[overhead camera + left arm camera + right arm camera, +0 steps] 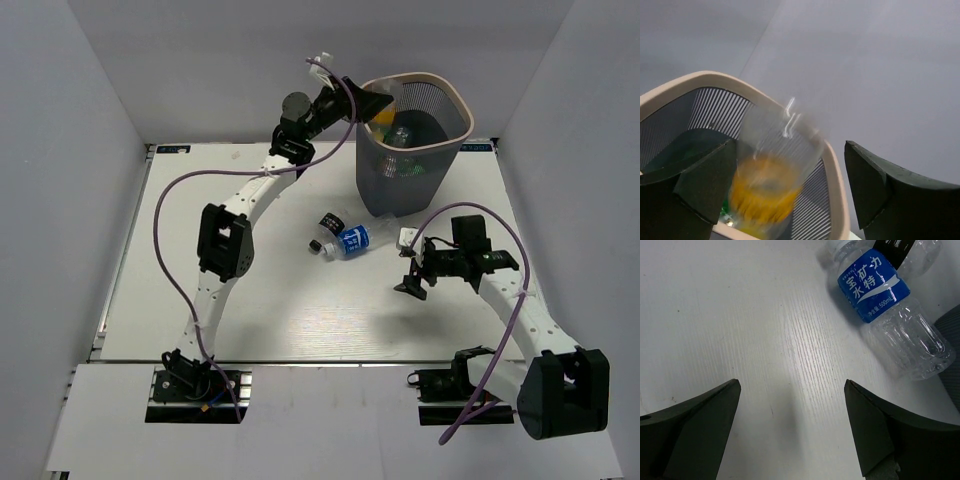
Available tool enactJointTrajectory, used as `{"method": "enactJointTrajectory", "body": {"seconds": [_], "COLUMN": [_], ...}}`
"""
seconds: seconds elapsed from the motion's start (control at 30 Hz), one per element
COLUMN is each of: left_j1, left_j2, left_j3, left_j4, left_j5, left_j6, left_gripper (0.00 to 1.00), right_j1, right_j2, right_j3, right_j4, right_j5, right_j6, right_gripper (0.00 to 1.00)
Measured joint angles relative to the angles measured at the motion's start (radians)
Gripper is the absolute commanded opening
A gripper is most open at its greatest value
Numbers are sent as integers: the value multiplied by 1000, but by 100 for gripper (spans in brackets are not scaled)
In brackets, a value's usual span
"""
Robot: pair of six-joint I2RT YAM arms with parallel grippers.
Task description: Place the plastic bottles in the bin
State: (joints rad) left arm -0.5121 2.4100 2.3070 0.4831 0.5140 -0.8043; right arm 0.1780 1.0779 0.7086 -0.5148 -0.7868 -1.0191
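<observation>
Spread wide, the left gripper [790, 145] hangs over the beige rim of the mesh bin [837, 190]. A blurred clear bottle [771, 182] with a yellow end sits between its parted fingers; whether it touches either finger cannot be told. More bottles [398, 138] lie inside the bin. The right gripper [792, 382], jaws likewise apart and empty, hovers over the white table [740, 315]. Beside the bin's base lies a blue-labelled bottle [880, 287] marked "宝矿力水特" and "500mL", touching a black-labelled bottle [912, 250] whose white print is unreadable.
</observation>
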Motion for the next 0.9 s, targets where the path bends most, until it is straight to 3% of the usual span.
{"method": "enactJointTrajectory", "body": {"seconds": [0.3, 0.4, 0.67, 0.9], "left_j1": [-7, -5, 9, -4], "left_j2": [-167, -386, -1130, -1375], "left_j3": [-66, -280, -1066, -1512], "left_j4": [-119, -222, -423, -601], "left_j5": [-42, -91, -288, -407], "left_j6": [64, 161, 362, 349], "left_gripper": [99, 99, 99, 99], "right_j1": [7, 30, 95, 160], "right_j2": [17, 69, 308, 423], "right_j3": [-53, -54, 35, 138], "right_j4": [143, 227, 358, 447], "right_j5": [-34, -33, 77, 227], "right_j6": [-108, -186, -326, -382], "right_gripper": [90, 90, 90, 90]}}
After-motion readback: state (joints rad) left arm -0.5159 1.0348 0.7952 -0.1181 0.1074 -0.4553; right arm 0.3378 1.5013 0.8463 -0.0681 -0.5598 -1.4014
